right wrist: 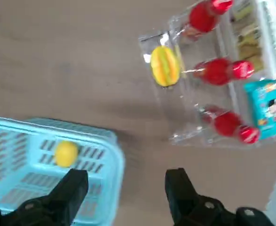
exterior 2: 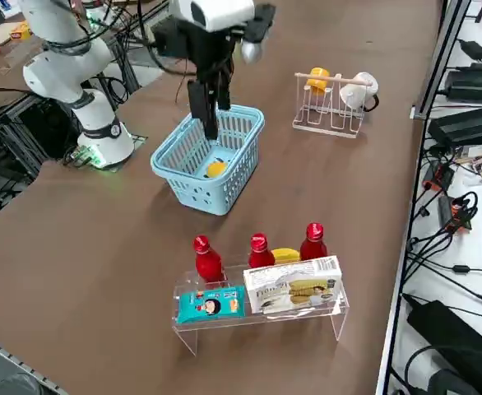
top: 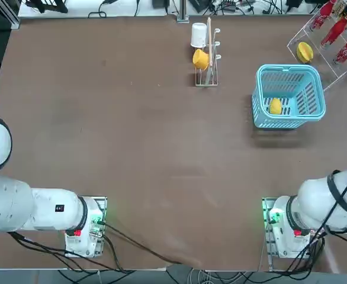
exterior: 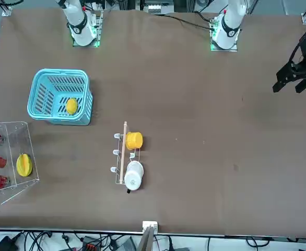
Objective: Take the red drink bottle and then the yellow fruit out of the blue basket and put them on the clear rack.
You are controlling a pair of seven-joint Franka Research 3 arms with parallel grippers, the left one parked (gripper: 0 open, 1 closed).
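Note:
The blue basket (top: 289, 70) (exterior: 59, 72) (exterior 2: 183, 177) (right wrist: 105, 141) holds only the small yellow fruit (top: 275, 106) (exterior: 71, 106) (exterior 2: 215, 169) (right wrist: 66, 153), which lies on its slotted floor. Three red drink bottles (exterior 2: 260, 251) (right wrist: 220, 70) (top: 339, 26) rest on the clear rack (exterior 2: 257, 317) (right wrist: 175, 136) (exterior: 12, 125); I see no bottle in the basket. My right gripper (exterior 2: 206, 111) (right wrist: 126, 188) hangs open and empty above the basket's rim. It is out of the top and front views.
A larger yellow fruit (exterior 2: 286, 256) (right wrist: 165, 65) (top: 304, 52), a teal packet (exterior 2: 210, 304) and a snack box (exterior 2: 294, 285) also sit on the rack. A metal cup stand (top: 207, 59) (exterior: 122, 154) carries a yellow cup (top: 201, 58) and a white cup (top: 198, 35).

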